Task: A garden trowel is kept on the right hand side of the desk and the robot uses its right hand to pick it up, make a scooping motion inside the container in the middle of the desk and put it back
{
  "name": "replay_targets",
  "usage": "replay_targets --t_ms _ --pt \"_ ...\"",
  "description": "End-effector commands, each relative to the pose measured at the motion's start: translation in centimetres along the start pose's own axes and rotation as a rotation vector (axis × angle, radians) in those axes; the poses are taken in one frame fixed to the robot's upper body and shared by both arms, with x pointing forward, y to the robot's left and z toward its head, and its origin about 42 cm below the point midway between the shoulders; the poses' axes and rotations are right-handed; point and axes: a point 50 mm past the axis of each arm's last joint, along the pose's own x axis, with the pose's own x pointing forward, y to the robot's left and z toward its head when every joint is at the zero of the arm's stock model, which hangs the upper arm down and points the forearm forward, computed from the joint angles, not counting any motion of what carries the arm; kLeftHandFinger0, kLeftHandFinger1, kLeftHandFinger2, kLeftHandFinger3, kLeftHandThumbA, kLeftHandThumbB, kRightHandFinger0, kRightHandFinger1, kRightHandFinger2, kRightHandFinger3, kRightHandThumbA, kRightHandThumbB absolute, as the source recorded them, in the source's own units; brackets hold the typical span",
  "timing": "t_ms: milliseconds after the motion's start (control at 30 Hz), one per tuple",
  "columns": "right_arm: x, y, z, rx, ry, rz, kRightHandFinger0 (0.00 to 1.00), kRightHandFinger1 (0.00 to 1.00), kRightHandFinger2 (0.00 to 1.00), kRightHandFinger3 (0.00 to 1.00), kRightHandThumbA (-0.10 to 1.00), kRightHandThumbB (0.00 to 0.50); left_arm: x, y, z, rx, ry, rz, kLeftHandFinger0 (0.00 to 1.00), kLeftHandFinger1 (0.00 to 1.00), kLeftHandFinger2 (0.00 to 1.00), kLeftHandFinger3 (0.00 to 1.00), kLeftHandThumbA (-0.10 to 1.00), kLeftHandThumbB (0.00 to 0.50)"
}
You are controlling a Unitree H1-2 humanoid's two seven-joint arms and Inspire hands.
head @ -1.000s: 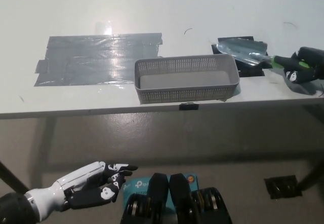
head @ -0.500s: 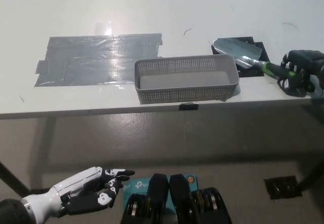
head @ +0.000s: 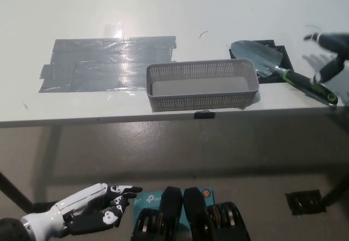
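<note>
- My right hand (head: 327,55) is at the far right, over the rear right part of the tabletop (head: 163,12). It is open, with the fingers spread and nothing in its grasp. Its outline is blurred.
- The hand is just beside the trowel (head: 278,69), above the outer part of the handle (head: 308,84). I cannot tell whether any fingertip touches the handle.
- The trowel lies flat on the tabletop, on the right side. Its grey blade (head: 256,54) rests on a black mat (head: 284,55) and points to the rear left. The black and green handle runs toward the front right, ending near the tabletop's edge.
- The container (head: 202,96), a grey mesh basket, stands in the middle of the tabletop near the front edge. Its right end is just beside the trowel blade. Its inside looks empty.
- A wide patch of grey tape (head: 103,64) is stuck to the tabletop left of the container.
- My left hand (head: 101,211) rests low at the lower left, below the tabletop's front edge, open, with fingers apart and holding nothing.
</note>
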Motion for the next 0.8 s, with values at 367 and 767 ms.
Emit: replay_targets --t_ms 367,767 --pt "-17.3 8.0 -1.2 0.56 -0.199 -0.422 1.0 1.0 1.0 1.0 0.37 0.178 -0.7 0.7 0.9 0.039 0.0 0.004 1.0 1.0 1.0 1.0 1.0 0.422" --pt "-18.4 24.5 3.9 0.734 -0.158 -0.267 0.7 0.8 0.85 1.0 0.21 0.182 -0.4 -0.3 0.5 0.031 0.002 0.008 1.0 1.0 1.0 1.0 1.0 0.412"
